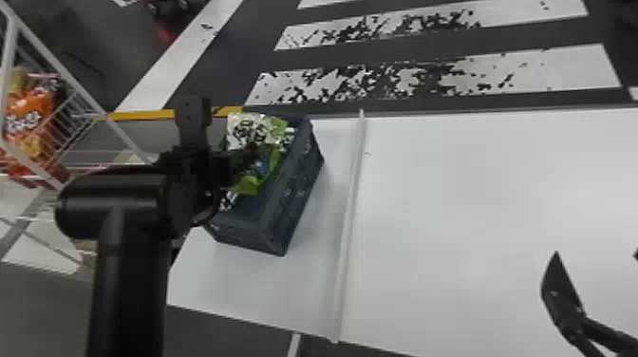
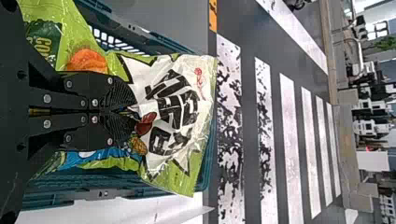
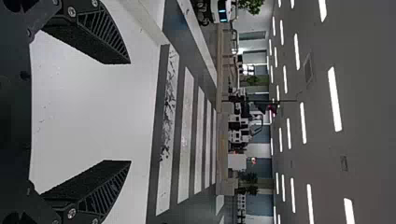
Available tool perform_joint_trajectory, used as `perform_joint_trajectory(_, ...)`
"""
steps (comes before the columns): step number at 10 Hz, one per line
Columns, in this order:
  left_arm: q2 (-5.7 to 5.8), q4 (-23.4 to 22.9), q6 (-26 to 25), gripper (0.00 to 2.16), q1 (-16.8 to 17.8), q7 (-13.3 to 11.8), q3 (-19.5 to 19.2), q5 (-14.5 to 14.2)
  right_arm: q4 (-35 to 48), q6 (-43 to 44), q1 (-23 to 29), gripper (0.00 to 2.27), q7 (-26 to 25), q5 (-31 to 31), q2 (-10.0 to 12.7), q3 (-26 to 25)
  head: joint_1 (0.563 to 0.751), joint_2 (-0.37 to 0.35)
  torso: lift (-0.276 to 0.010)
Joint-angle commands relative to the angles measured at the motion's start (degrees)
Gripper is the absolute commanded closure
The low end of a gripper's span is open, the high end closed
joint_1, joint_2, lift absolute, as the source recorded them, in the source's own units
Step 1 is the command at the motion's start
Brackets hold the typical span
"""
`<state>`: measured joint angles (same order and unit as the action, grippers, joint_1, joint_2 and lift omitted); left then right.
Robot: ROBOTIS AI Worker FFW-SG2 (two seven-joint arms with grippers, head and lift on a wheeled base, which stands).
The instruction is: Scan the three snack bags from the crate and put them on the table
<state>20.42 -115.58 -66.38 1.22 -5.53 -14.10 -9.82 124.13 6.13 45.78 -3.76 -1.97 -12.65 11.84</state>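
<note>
I have my left gripper (image 1: 239, 161) over the crate (image 1: 294, 194), its fingers pinched together on the white-and-green snack bag (image 1: 251, 129). That bag lies at the crate's far end, and in the left wrist view its printed face spreads past the ends of my fingers. I see more of the bag's green packaging (image 2: 44, 39), partly hidden by the gripper. The crate sits along the left edge of the white table (image 1: 474, 213), toward the far left corner and left of the raised seam (image 1: 350, 213). My right gripper (image 1: 596, 254) is above the table's near right part, fingers wide apart with nothing between them
</note>
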Motion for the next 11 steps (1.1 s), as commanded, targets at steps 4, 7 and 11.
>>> perform_joint_trajectory(4,-3.01,-16.60,-5.48,1.88,-4.83,-1.86,-5.15,-11.10,-0.03,-0.30,-0.96,0.13,-0.01,-0.05,0.26,-1.21,0.695,0.331,-0.094)
perform_joint_trajectory(7,-8.64,-21.70,-7.24,1.88,-6.50,-5.46,0.91,-11.98,-0.03,-1.88,-2.54,0.13,0.07,-1.89,0.26,-5.16,0.695,0.205,-0.094)
perform_joint_trajectory(11,-14.97,-20.47,-8.11,1.88,-8.08,-10.64,13.83,-8.81,-0.38,-7.33,-6.94,0.13,0.25,-6.90,1.23,-11.76,0.695,-0.070,-0.094)
